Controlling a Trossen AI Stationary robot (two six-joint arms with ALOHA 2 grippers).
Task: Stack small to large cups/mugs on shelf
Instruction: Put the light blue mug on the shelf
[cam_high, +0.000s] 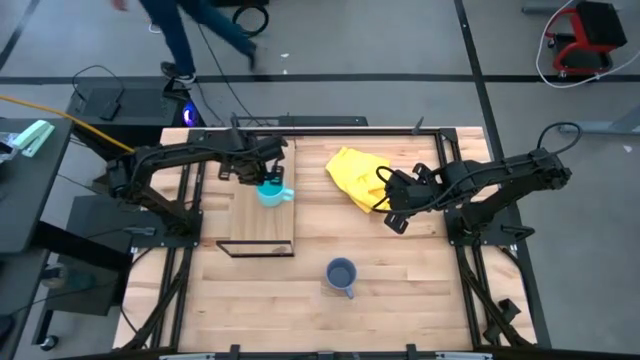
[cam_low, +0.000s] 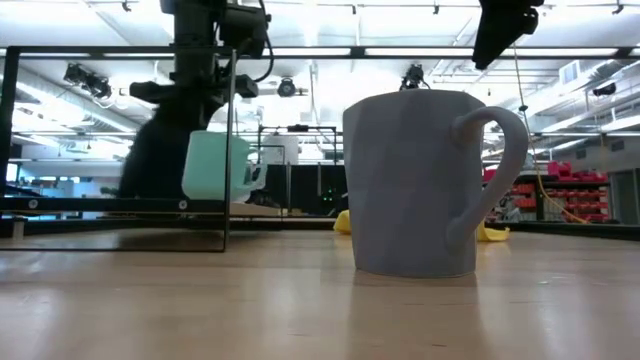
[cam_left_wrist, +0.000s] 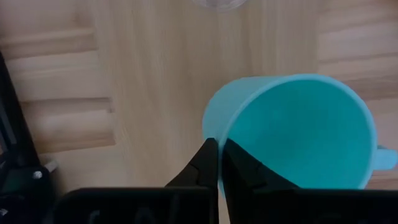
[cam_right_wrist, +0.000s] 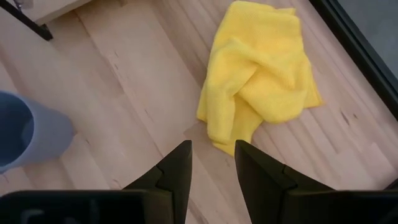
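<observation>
My left gripper (cam_high: 266, 178) is shut on the bright cyan mug (cam_high: 273, 193) over the far part of the light-wood shelf board (cam_high: 262, 222). The low view shows the mug (cam_low: 215, 165) below the gripper, inside the black frame (cam_low: 228, 150). The clear glass cup (cam_left_wrist: 217, 3) stands on the board just beyond the mug. The dark blue-grey mug (cam_high: 341, 274) stands upright on its base on the table near the front. My right gripper (cam_right_wrist: 211, 163) is open and empty, above the table beside the yellow cloth (cam_right_wrist: 261, 74). My left gripper pinches the cyan mug's rim wall (cam_left_wrist: 214, 134) on the side away from the handle, one finger (cam_left_wrist: 239, 171) inside the mug and one (cam_left_wrist: 202, 165) outside. The fingers come from above, pointing down. The mug hangs below them, mouth up, slightly tilted, and looks clear of the board.
The yellow cloth (cam_high: 358, 178) lies crumpled at the table's far middle. The shelf's thin black frame (cam_high: 257, 250) stands at the board's near end. A person walks on the floor beyond the table (cam_high: 190, 30).
</observation>
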